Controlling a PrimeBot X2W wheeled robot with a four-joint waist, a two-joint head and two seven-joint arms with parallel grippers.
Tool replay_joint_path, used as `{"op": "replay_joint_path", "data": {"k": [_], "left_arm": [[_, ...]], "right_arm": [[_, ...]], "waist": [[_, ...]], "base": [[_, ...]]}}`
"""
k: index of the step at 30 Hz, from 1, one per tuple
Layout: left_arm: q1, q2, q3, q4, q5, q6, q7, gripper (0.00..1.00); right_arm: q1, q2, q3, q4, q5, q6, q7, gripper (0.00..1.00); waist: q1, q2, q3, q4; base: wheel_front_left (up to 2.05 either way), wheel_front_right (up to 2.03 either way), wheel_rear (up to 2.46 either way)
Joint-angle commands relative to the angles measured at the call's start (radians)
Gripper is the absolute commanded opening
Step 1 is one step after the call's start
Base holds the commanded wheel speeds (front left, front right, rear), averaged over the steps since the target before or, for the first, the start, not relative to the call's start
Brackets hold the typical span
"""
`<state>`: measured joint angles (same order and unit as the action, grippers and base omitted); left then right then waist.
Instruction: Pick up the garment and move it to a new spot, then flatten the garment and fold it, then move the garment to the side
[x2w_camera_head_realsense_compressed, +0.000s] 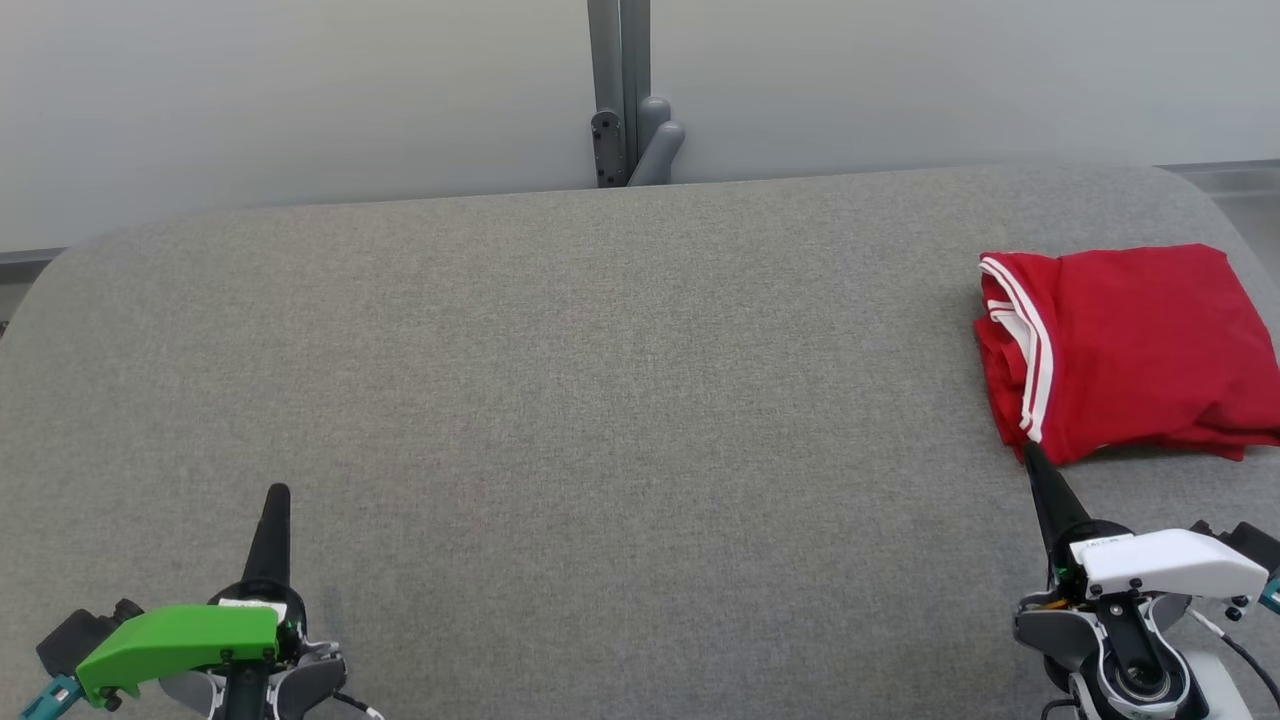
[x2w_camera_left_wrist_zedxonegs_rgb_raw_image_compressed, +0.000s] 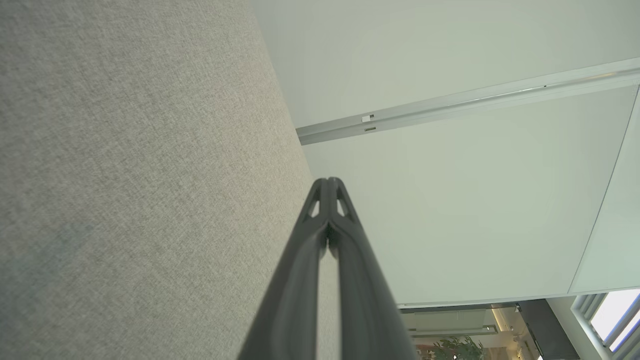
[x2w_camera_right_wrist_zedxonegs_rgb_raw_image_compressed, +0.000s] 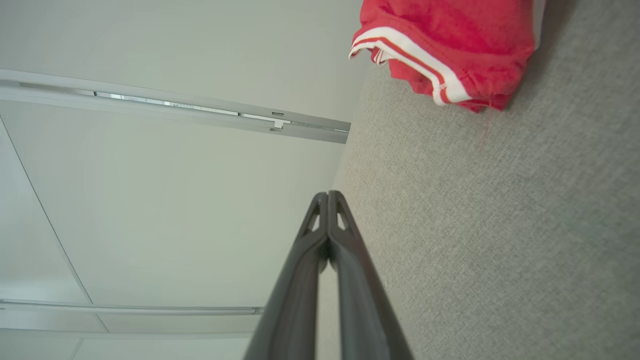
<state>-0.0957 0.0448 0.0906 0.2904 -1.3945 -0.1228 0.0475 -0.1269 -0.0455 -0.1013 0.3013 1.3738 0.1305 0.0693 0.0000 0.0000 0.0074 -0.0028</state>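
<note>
The red garment (x2w_camera_head_realsense_compressed: 1125, 350) with white stripes lies folded near the right edge of the grey fabric surface (x2w_camera_head_realsense_compressed: 600, 400). Its striped hem shows at the top of the right wrist view as the garment (x2w_camera_right_wrist_zedxonegs_rgb_raw_image_compressed: 450, 45). My right gripper (x2w_camera_head_realsense_compressed: 1030, 455) is shut and empty, its tip just below the garment's front left corner, seemingly apart from it. In its own view the right gripper (x2w_camera_right_wrist_zedxonegs_rgb_raw_image_compressed: 327, 195) has fingers pressed together. My left gripper (x2w_camera_head_realsense_compressed: 277, 492) is shut and empty at the lower left, far from the cloth. The left gripper (x2w_camera_left_wrist_zedxonegs_rgb_raw_image_compressed: 328, 181) also shows closed fingers.
A grey post with a bracket (x2w_camera_head_realsense_compressed: 625, 95) stands behind the far edge of the surface. A pale wall (x2w_camera_head_realsense_compressed: 300, 90) runs along the back. The surface edge curves down at the far left and right corners.
</note>
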Motion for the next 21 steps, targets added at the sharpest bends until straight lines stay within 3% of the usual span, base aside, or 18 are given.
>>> {"op": "replay_joint_path", "data": {"k": [1, 21], "left_arm": [[-0.022, 0.008, 0.004, -0.011, -0.022, -0.005, 0.006, 0.0], [-0.031, 0.008, 0.017, -0.028, -0.178, -0.009, 0.047, 0.0]], "right_arm": [[-0.011, -0.006, -0.004, -0.01, 0.019, 0.001, 0.006, 0.0], [-0.012, -0.007, -0.02, -0.029, 0.192, 0.0, 0.049, 0.0]], "waist": [[0.0, 0.0, 0.0, 0.0], [0.0, 0.0, -0.003, 0.002]], "base": [[0.0, 0.0, 0.0], [0.0, 0.0, 0.0]]}}
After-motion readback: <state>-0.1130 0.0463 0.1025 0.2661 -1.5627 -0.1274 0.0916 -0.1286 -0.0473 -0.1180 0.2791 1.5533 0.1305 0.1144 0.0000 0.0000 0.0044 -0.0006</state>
